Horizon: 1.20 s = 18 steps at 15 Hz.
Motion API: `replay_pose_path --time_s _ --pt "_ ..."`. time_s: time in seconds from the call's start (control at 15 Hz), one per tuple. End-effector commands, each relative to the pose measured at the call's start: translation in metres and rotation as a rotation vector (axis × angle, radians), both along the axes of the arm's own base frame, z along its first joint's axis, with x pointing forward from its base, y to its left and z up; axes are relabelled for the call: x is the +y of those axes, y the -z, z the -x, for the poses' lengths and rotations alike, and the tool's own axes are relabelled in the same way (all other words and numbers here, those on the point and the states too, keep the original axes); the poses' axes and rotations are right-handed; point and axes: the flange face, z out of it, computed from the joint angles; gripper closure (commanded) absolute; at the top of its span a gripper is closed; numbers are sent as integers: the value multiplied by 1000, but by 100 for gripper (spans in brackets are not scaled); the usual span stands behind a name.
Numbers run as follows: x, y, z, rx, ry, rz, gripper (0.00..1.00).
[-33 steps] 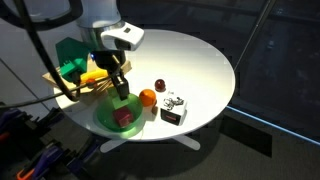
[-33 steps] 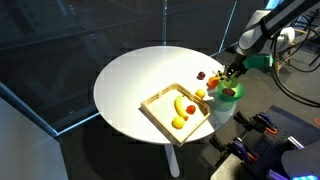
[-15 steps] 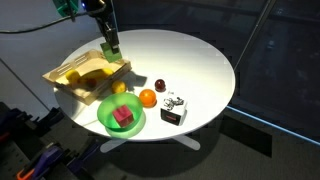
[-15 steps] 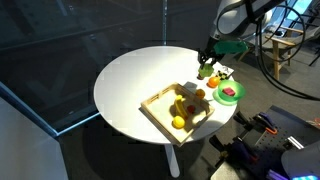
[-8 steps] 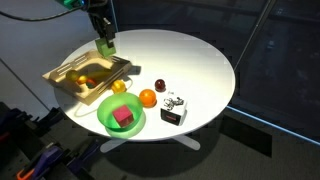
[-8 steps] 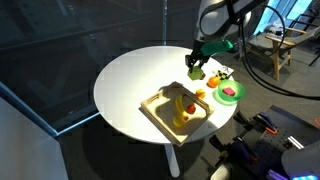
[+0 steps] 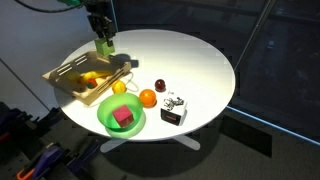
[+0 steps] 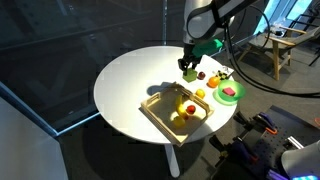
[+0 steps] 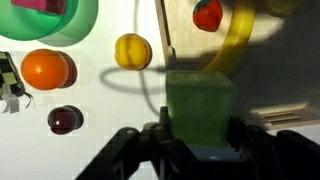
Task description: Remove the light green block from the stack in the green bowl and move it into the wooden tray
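By the left edge of the round white bench (image 7: 195, 55), as seen in an exterior view, the rectangular light-wood tray (image 7: 58, 80) with low raised sides was found, with yellow banana-shaped toy food (image 9: 235, 45) and a small red piece (image 9: 207, 14) lying inside it. Above the tray's far side the small pale yellow-green cube (image 7: 104, 48) was held clear of the wood by the black claw (image 7: 104, 44), whose fingers were drawn in narrowly against two of its faces. In the wrist view the cube was shown only just inside the tray's wall, not over the middle.

Further right, at the bench's near edge, only the dark red-pink cube (image 7: 123, 117) was seen in the shallow bright green plastic bowl (image 7: 103, 112). A yellow lemon-like ball (image 7: 120, 88) lay between tray and bowl. Beyond these an orange ball (image 7: 148, 98), a small dark red ball (image 7: 160, 85) and a black-and-white box (image 7: 174, 113) were set.

Several failures were judged possible. Were the cube let go here, the rim could be struck and the cube tipped out onto the bench towards the yellow ball. From this height it could also bounce off the toy food and over the low sides. Were the claw lowered without first being carried inward, a finger could catch the wall, and the tray, near the bench's edge, could be shoved or tilted.
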Motion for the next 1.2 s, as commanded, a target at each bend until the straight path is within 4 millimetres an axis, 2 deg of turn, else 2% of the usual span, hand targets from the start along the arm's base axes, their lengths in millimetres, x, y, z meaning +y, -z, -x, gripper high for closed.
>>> replay_pose_path --time_s 0.0,0.07,0.13,0.8,0.87,1.13 --pt "0 -5 -14 -19 -67 37 71" --pt "-1 -6 -15 -29 -78 45 71" --pt "0 -1 -7 -10 -41 24 46" --pt "0 -1 -10 -16 -54 30 46" --pt "0 -1 -10 -16 -54 30 71" --pt "18 2 -9 -21 -95 24 71"
